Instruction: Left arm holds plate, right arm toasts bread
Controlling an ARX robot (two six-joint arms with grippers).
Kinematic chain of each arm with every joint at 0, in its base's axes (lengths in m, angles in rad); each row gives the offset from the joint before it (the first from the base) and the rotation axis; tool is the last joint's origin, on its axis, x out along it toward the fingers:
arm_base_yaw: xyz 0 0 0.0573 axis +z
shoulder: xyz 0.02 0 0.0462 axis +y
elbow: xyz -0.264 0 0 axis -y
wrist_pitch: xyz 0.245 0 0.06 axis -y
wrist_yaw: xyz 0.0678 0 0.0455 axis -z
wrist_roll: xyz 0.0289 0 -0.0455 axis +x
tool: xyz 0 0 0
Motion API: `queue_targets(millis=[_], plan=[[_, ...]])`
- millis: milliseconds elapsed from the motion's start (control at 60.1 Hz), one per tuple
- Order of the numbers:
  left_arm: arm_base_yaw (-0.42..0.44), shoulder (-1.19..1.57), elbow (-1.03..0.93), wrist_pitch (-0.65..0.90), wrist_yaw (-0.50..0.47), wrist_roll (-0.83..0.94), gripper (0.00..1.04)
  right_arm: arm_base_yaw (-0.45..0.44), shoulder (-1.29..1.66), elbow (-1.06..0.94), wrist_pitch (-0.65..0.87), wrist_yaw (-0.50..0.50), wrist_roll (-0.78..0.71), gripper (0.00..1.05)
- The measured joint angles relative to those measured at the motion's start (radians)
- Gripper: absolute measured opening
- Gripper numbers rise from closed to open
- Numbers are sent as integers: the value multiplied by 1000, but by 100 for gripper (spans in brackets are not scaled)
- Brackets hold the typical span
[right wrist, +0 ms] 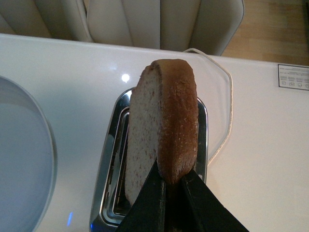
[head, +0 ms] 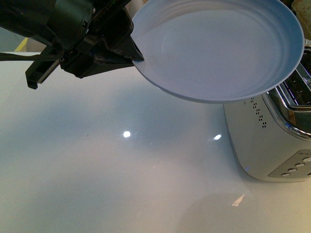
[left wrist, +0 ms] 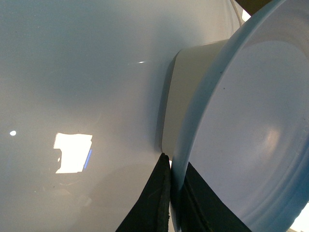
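Note:
My left gripper (head: 133, 53) is shut on the rim of the pale blue-white plate (head: 218, 48) and holds it in the air above the white table, partly over the toaster. The pinch also shows in the left wrist view, where the gripper (left wrist: 173, 174) clamps the plate (left wrist: 251, 145) edge-on. My right gripper (right wrist: 169, 181) is shut on the crust of the bread (right wrist: 161, 130), a light brown slice held upright directly above the slots of the silver toaster (right wrist: 113, 145). The toaster (head: 272, 141) stands at the right in the front view. The plate's edge (right wrist: 24, 154) shows beside it.
The glossy white table (head: 121, 160) spreads left of the toaster. A white power cord (right wrist: 227, 111) runs from behind the toaster. A cream chair back (right wrist: 145, 21) stands beyond the table's far edge. A label (right wrist: 293, 76) is stuck on the table.

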Motion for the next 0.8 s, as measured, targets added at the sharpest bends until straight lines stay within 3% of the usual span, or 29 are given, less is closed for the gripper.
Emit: queue_targets(millis=[798], plan=[[-9,1,0,7,1,-6,3,79,75,-41,1,96,5,3]])
